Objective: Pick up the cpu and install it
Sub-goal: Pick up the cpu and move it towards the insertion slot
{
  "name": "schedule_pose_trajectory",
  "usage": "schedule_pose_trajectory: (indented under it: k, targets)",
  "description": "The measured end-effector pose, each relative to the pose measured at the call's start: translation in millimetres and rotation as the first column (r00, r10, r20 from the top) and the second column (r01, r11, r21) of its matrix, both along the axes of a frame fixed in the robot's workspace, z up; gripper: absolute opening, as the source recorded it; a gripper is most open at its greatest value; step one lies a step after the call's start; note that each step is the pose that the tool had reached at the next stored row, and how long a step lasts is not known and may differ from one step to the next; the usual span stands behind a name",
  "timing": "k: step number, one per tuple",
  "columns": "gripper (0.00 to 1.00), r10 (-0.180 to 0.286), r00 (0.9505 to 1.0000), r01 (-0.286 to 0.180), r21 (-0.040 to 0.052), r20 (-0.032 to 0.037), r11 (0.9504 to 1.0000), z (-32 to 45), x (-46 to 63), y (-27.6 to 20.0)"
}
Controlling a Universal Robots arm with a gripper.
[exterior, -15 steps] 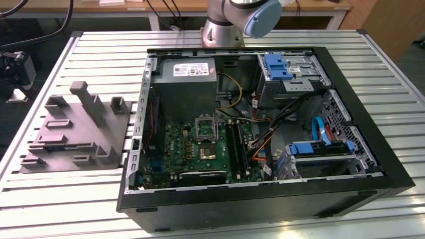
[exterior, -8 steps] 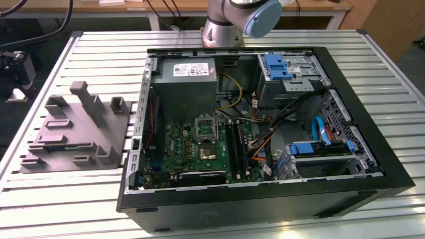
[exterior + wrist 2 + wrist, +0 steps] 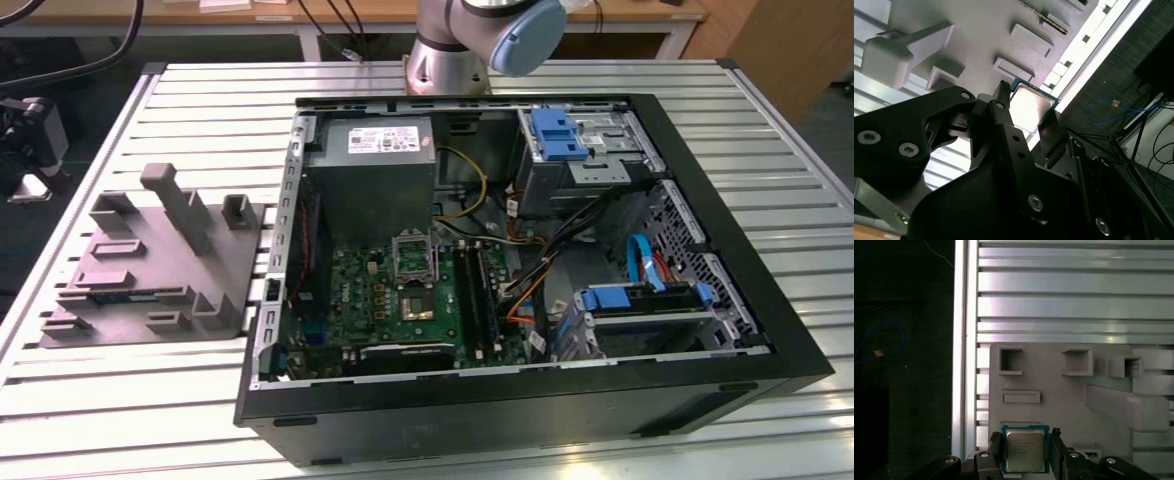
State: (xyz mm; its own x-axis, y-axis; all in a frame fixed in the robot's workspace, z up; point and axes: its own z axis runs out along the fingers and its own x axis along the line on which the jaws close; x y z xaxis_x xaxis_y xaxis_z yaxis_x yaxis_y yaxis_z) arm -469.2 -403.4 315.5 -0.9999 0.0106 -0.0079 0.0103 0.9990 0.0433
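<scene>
The cpu [image 3: 1025, 449], a small silvery square chip with a green rim, sits between the two dark fingers [image 3: 995, 447] of my gripper [image 3: 1025, 452], which touch its opposite edges. The second wrist view shows the same chip [image 3: 1029, 102] bright between the black fingers [image 3: 1004, 107]. It is well above the grey holder plate [image 3: 1064, 405], near the plate's corner by the table edge. In the exterior view the open computer case [image 3: 534, 400] lies on the table with its green motherboard [image 3: 387, 300] and dark metal-framed socket [image 3: 412, 258] exposed.
The grey holder plate [image 3: 147, 270] with raised posts and pockets lies at the exterior view's left of the case. The arm's base [image 3: 454, 60] stands behind the case. A grey power supply box [image 3: 380, 170], drive cages and cables fill the case. The ribbed table edge [image 3: 966, 365] runs close beside the plate.
</scene>
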Motion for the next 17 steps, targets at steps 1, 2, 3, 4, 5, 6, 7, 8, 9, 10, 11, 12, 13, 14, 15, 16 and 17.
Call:
schedule_pose_trajectory:
  k: [1, 2, 3, 4, 5, 6, 7, 8, 9, 10, 11, 12, 13, 14, 15, 16, 17]
  targets:
    - [0.47, 0.0, 1.0, 0.0, 0.0, 0.0, 1.0, 0.4, 0.0, 0.0]
    - [0.47, 0.0, 1.0, 0.0, 0.0, 0.0001, 1.0, 1.0, 0.0, 0.0]
    - [0.47, 0.0, 1.0, 0.0, 0.0, 0.0001, 1.0, 1.6, 0.0, 0.0]
    - [0.47, 0.0, 1.0, 0.0, 0.0, 0.0, 1.0, 2.2, 0.0, 0.0]
    - [0.47, 0.0, 1.0, 0.0, 0.0001, 0.0, 1.0, 2.8, 0.0, 0.0]
    - [0.47, 0.0, 1.0, 0.0, 0.0001, 0.0, 1.0, 3.3, 0.0, 0.0]
    - [0.47, 0.0, 1.0, 0.0, 0.0, 0.0001, 1.0, 3.7, 0.0, 0.0]
    - [0.47, 0.0, 1.0, 0.0, -0.0001, -0.0001, 1.0, 4.9, 0.0, 0.0]
    - [0.47, 0.0, 1.0, 0.0, -0.0001, -0.0001, 1.0, 5.9, 0.0, 0.0]
    - [0.47, 0.0, 1.0, 0.0, 0.0, 0.0001, 1.0, 6.6, 0.0, 0.0]
    - [0.47, 0.0, 1.0, 0.0, -0.0001, 0.0, 1.0, 7.4, 0.0, 0.0]
    - [0.47, 0.0, 1.0, 0.0, -0.0002, 0.0, 1.0, 8.3, 0.0, 0.0]
    - [0.47, 0.0, 1.0, 0.0, -0.0002, 0.0, 1.0, 9.4, 0.0, 0.0]
    - [0.47, 0.0, 1.0, 0.0, -0.0003, 0.0, 1.0, 10.4, 0.0, 0.0]
    - [0.47, 0.0, 1.0, 0.0, -0.0003, 0.0, 1.0, 11.5, 0.0, 0.0]
    - [0.47, 0.0, 1.0, 0.0, -0.0003, 0.0, 1.0, 12.4, 0.0, 0.0]
    - [0.47, 0.0, 1.0, 0.0, -0.0003, 0.0, 1.0, 13.2, 0.0, 0.0]
